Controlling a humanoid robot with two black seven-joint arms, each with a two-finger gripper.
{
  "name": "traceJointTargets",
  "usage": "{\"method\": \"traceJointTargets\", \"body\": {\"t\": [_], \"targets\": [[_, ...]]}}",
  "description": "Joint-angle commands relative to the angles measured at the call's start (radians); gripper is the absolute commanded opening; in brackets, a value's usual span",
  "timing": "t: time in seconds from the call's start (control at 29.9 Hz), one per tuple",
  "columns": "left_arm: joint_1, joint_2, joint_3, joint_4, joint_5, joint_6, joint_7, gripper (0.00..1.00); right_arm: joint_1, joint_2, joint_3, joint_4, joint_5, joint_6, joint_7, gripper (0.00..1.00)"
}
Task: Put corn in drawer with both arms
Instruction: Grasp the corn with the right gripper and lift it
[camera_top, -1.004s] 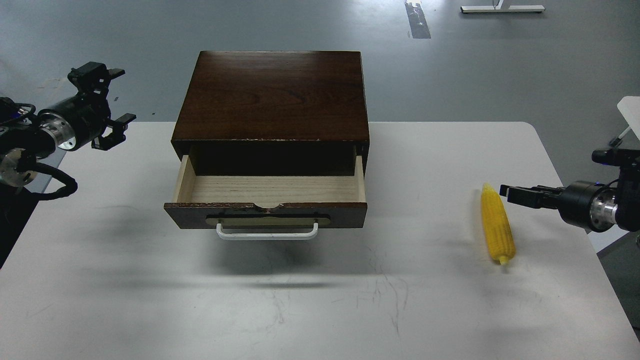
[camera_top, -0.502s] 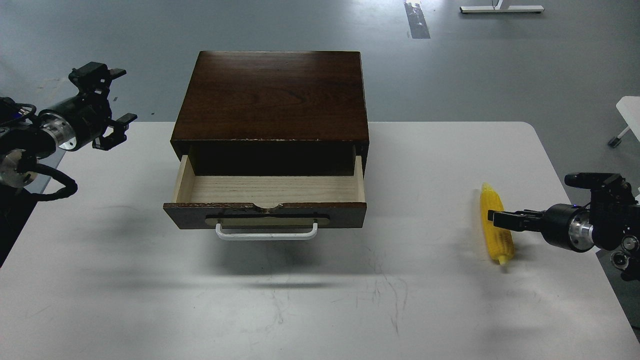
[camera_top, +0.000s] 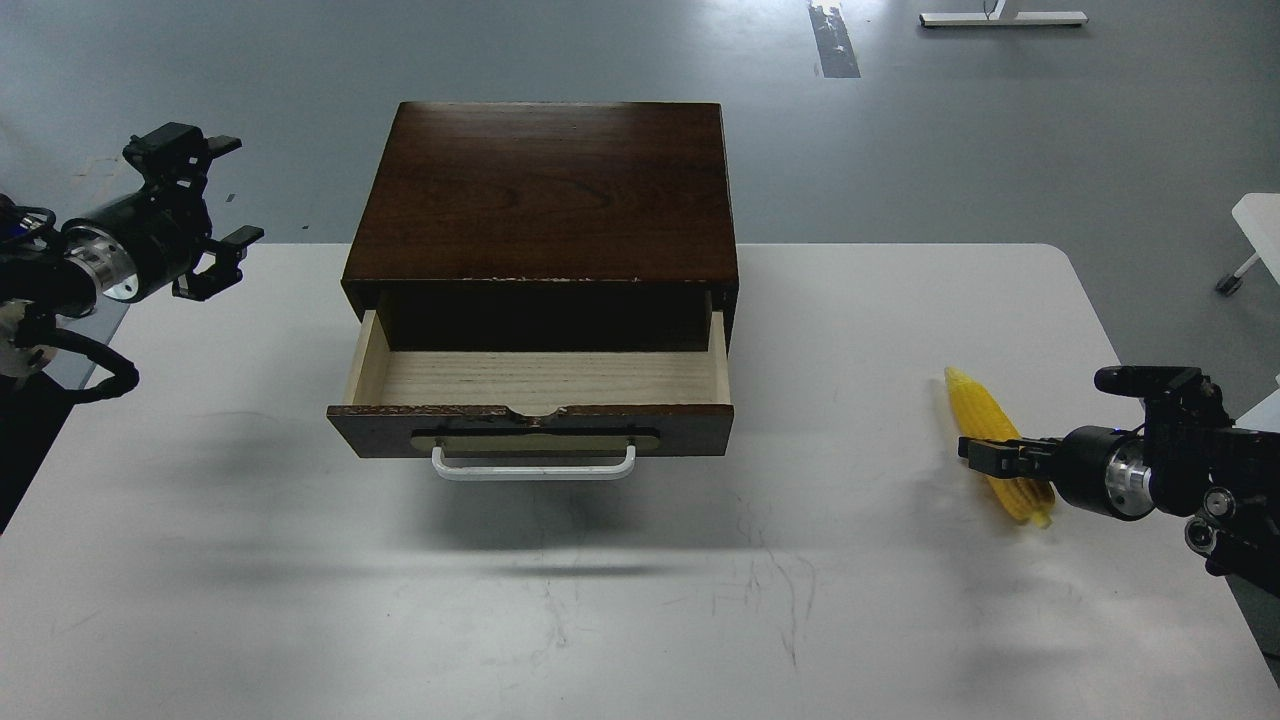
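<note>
Picking-up step. Bright yellow ridged corn (camera_top: 995, 446) on white desk (camera_top: 640, 600), right of open brown wooden drawer (camera_top: 530, 385). Right hand (camera_top: 985, 452) over corn, grip unclear. Left hand (camera_top: 205, 215) wide, empty. Next: squeeze, lift, carry to drawer.

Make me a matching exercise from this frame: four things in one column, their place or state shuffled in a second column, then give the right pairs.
Things:
1. corn
2. drawer
3. left gripper
4. right gripper

Places or states:
A. pulled out, pale inside bare
B. raised off to the cabinet's left, fingers spread
C. lying on the white table, right side
D. low over the yellow cob

Pairs: 1-C, 2-A, 3-B, 4-D
</note>
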Motion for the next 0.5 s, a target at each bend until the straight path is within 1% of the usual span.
{"method": "traceJointTargets", "body": {"t": [0.0, 0.1, 0.17, 0.23, 0.3, 0.37, 0.43, 0.47], "targets": [[-0.003, -0.006, 0.000, 0.000, 0.002, 0.002, 0.000, 0.99, 0.002, 0.000, -0.002, 0.001, 0.000, -0.030, 0.003, 0.20], [-0.004, -0.009, 0.000, 0.000, 0.006, 0.002, 0.000, 0.99, 0.015, -0.001, 0.000, 0.007, 0.003, -0.061, 0.011, 0.13], [-0.004, -0.007, 0.000, 0.000, 0.008, 0.002, 0.000, 0.99, 0.019, -0.001, 0.005, 0.009, 0.003, -0.075, 0.016, 0.12], [-0.004, -0.007, 0.000, 0.000, 0.008, 0.002, 0.000, 0.99, 0.051, -0.007, 0.006, 0.015, 0.000, -0.115, 0.019, 0.12], [-0.006, -0.003, 0.000, 0.000, 0.008, 0.000, 0.000, 0.99, 0.155, -0.021, -0.002, 0.032, -0.008, -0.165, 0.049, 0.12], [-0.007, -0.001, 0.000, 0.000, 0.008, 0.002, 0.000, 0.99, 0.212, -0.038, -0.005, 0.041, -0.015, -0.179, 0.071, 0.12], [-0.009, -0.001, 0.000, 0.000, 0.008, 0.000, 0.000, 0.99, 0.306, -0.058, -0.012, 0.049, -0.083, -0.190, 0.103, 0.12], [-0.009, 0.000, 0.000, 0.000, 0.008, 0.001, 0.000, 0.99, 0.371, -0.057, -0.021, 0.049, -0.157, -0.198, 0.130, 0.12]]}}
